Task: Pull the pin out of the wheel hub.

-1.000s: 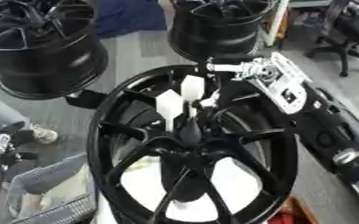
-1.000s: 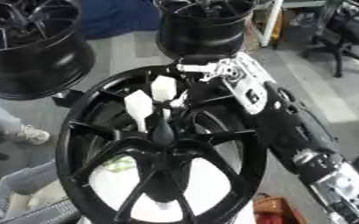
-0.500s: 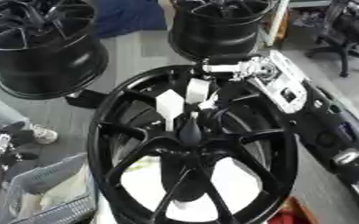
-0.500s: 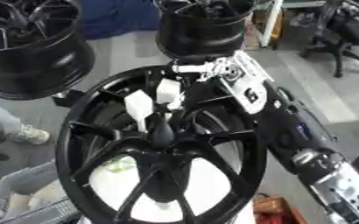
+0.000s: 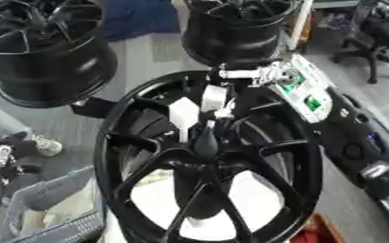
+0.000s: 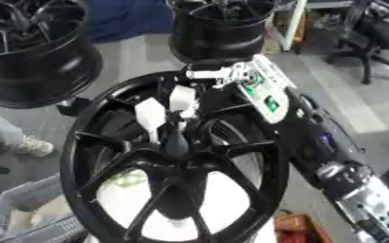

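Three black wheels are in view: one large wheel hub (image 5: 210, 171) in front and two wheels (image 5: 48, 52) behind it. Two white pins (image 5: 184, 114) stand above the hub centre. The right hand (image 5: 256, 75) reaches over the hub's upper rim, just above the pins; its finger closure cannot be determined.

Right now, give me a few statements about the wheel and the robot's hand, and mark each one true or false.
1. The right hand reaches in over the upper rim of the big black wheel hub. True.
2. Two white pins stand up near the hub's centre. True.
3. The wheel hub is silver. False: it is black.
4. The left hand is curled round a pin. False: no left hand shows in either view.
5. Other black wheels stand behind the hub. True.
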Action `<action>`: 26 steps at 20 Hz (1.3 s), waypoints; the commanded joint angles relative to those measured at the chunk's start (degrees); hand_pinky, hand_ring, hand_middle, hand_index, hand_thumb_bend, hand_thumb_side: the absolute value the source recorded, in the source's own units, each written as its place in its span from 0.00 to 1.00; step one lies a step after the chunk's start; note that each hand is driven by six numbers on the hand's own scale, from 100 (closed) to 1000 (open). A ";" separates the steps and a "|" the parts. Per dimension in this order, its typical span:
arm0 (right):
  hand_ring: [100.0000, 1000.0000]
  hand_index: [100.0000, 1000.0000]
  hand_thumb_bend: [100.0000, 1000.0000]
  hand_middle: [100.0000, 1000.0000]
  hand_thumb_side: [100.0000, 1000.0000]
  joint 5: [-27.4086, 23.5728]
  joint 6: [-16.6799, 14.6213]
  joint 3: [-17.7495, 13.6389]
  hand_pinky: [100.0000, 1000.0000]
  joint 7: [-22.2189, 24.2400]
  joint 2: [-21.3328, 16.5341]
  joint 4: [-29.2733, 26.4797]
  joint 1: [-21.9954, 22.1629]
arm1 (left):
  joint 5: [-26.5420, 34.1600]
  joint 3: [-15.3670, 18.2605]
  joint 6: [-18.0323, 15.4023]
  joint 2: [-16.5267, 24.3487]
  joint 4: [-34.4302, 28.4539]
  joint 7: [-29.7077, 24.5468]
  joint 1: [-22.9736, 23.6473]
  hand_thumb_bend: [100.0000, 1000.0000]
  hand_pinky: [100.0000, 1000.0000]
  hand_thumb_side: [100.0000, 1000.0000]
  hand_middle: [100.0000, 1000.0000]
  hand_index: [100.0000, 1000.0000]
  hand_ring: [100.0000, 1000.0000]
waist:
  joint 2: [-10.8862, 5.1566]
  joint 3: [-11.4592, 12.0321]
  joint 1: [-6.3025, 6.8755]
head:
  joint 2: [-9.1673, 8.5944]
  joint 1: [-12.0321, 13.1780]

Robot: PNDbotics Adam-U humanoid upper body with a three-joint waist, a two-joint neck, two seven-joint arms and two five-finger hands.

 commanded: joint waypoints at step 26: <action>0.27 0.66 0.00 0.37 0.20 2.27 1.88 -1.05 0.35 -3.06 -1.77 -1.47 -1.19 | -0.13 -0.04 -0.05 0.75 -0.81 -0.22 -0.60 0.00 0.55 0.70 0.67 0.83 0.79 | -0.64 -0.29 -0.08 | 0.26 -0.14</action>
